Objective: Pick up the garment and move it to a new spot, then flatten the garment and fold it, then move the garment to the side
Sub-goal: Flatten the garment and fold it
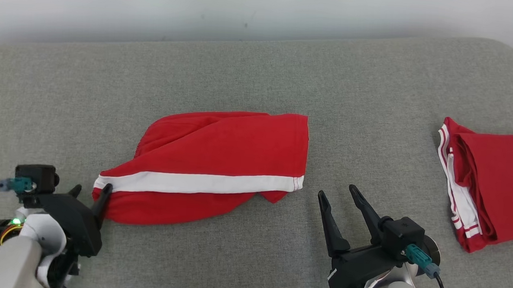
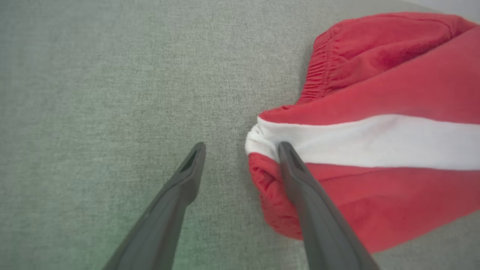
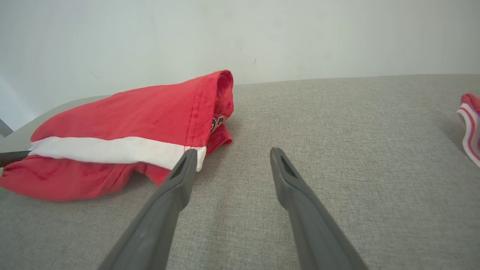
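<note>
**Item 1: garment** [image 1: 210,159]. Red shorts with a white side stripe [image 1: 199,183]. They lie loosely flat near the middle of the grey upholstered surface [image 1: 376,102], long axis from 9 to 3 o'clock in the head view. The gathered elastic waistband [image 2: 318,75] is at the 9 o'clock end and the stitched leg hem at the 3 o'clock end. A small red flap pokes out from under the lower hem corner. The right wrist view shows a dark printed mark inside the leg opening, too small to read.

**Item 2: left gripper** [image 1: 91,190]. At 8 o'clock from the garment. Its jaws are spread wide and clamp nothing. In the left wrist view [image 2: 240,146], one finger lies across the waistband end of the stripe, and the other is over bare grey fabric just beside the cloth.

**Item 3: right gripper** [image 1: 337,191]. At 4 o'clock from the garment, just off the hem corner. Its jaws are spread wide and empty. In the right wrist view [image 3: 233,151], one fingertip overlaps the stripe's hem end, but contact cannot be told. The other is over bare surface.

**Item 4: folded red clothing** [image 1: 497,188]. Red with white trim, stacked at the far 3 o'clock edge, well apart from the garment.

**Item 5: wall** [image 1: 248,8]. Pale, behind the surface at 12 o'clock.
</note>
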Robot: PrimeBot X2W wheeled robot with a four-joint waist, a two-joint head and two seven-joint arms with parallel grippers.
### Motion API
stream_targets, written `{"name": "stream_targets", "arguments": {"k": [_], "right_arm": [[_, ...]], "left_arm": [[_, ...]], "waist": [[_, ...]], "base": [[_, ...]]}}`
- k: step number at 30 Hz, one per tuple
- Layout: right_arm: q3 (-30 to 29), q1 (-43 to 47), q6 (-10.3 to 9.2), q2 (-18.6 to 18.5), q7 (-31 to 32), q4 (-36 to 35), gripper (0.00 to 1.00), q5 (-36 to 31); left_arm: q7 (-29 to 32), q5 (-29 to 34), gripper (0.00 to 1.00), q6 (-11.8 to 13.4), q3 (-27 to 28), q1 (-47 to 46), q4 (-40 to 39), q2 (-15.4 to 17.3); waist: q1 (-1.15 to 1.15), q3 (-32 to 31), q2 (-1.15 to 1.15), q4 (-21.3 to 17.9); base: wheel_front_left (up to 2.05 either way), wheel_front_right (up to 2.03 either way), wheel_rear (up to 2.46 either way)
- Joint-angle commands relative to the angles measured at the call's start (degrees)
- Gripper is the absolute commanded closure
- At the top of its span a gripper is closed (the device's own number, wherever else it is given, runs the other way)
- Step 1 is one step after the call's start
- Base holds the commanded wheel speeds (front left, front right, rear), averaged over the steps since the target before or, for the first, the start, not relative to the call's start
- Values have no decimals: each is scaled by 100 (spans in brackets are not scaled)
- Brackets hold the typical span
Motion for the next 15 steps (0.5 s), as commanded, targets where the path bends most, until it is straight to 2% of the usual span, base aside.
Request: {"name": "stream_targets", "arguments": {"k": [1,6,12,15], "right_arm": [[20,17,-15,-2,-25,4,0,35],[109,-104,-15,-2,-28,-47,0,103],[169,-254,-15,-3,-28,-228,0,189],[159,-311,-15,-2,-29,-302,0,237]], "left_arm": [[275,-199,0,12,29,-76,-71,53],[1420,-1006,0,12,190,-267,-469,355],[2590,-1512,0,33,364,-479,-962,802],[3009,-1635,0,120,391,-432,-1277,1045]], "waist": [[0,-4,-1,-14],[0,80,-1,-102],[0,315,-1,-295],[0,442,-1,-389]], "base": [[0,0,0],[0,0,0],[0,0,0],[0,0,0]]}}
